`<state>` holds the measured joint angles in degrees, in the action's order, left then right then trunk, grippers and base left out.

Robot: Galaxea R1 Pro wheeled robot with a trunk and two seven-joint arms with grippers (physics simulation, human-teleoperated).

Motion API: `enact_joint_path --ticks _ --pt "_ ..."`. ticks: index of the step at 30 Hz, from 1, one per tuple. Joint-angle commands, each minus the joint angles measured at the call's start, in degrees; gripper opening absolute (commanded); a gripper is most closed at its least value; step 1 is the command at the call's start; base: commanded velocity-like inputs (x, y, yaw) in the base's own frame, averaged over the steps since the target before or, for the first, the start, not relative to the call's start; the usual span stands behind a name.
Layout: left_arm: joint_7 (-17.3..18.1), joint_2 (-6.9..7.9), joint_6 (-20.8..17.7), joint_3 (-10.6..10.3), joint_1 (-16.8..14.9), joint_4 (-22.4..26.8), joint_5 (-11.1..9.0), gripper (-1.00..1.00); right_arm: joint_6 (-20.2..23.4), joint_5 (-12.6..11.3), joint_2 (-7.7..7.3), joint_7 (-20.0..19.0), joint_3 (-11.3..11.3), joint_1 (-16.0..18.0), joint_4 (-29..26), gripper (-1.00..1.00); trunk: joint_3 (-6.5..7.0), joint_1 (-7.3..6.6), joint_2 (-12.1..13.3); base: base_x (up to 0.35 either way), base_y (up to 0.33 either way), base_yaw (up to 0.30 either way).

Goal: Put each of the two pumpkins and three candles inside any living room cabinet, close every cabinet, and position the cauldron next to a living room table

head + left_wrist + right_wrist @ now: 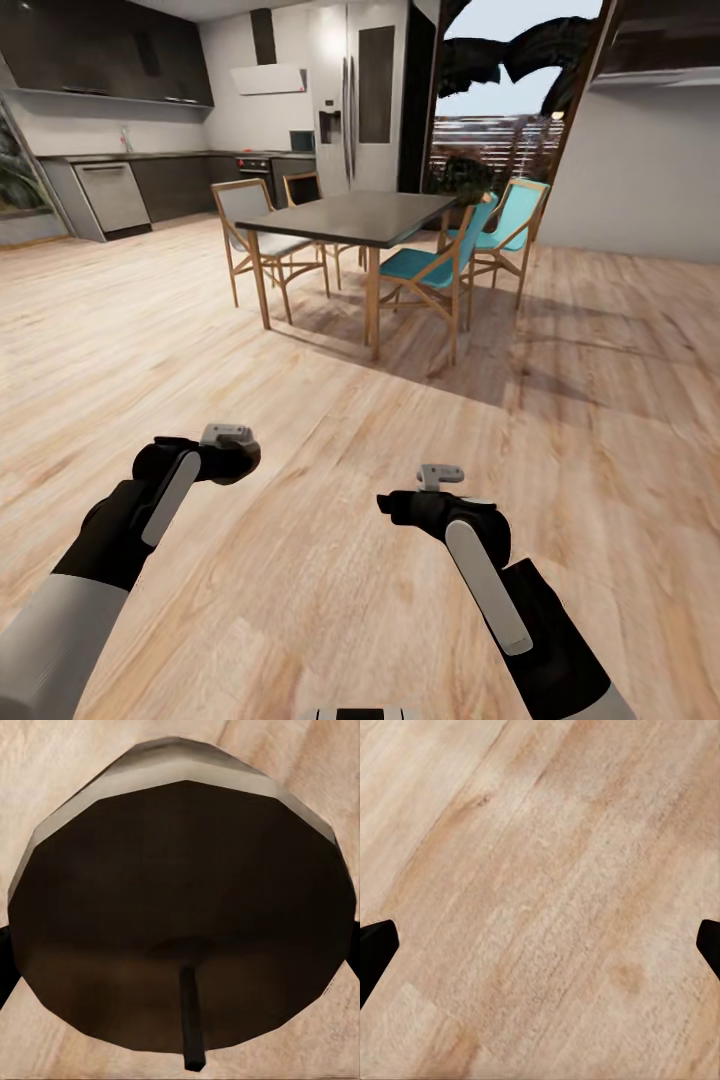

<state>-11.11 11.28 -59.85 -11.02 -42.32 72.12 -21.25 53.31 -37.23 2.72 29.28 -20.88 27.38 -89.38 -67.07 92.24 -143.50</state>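
The pale plank floor [150, 330] carries a dark-topped table [350, 218] and 4 chairs [435, 270].

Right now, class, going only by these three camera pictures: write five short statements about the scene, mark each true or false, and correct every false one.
1. The left gripper holds a candle with a dark wick. True.
2. The right gripper carries a pumpkin. False: its fingers stand wide apart with only the wooden floor between them.
3. Four chairs stand round the dining table. True: two are turquoise and two have pale seats.
4. Plates are laid on the dining table. False: its dark top is bare.
5. The floor is grey tile. False: it is light wooden planking.
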Motion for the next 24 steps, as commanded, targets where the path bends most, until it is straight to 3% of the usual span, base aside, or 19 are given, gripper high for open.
enact_joint_path --ticks 1,11,24 --pt "-0.57 0.06 -0.15 -0.14 -0.05 0.04 -0.46 -1.00 0.12 -0.56 0.00 0.60 -0.04 0.04 -0.05 1.00 -0.07 -0.03 -0.02 -0.121 0.094 0.280" --pt "-0.52 0.06 -0.15 -0.14 -0.05 0.00 -0.43 -1.00 0.12 -0.56 0.00 0.60 -0.04 0.04 -0.05 1.00 -0.30 -0.03 -0.02 -0.016 0.058 0.280" --pt "-0.50 0.06 -0.15 -0.09 -0.05 -0.03 -0.46 -1.00 0.12 -0.56 0.01 0.60 -0.29 0.04 -0.05 1.00 -0.60 -0.03 -0.02 0.303 0.055 0.280"
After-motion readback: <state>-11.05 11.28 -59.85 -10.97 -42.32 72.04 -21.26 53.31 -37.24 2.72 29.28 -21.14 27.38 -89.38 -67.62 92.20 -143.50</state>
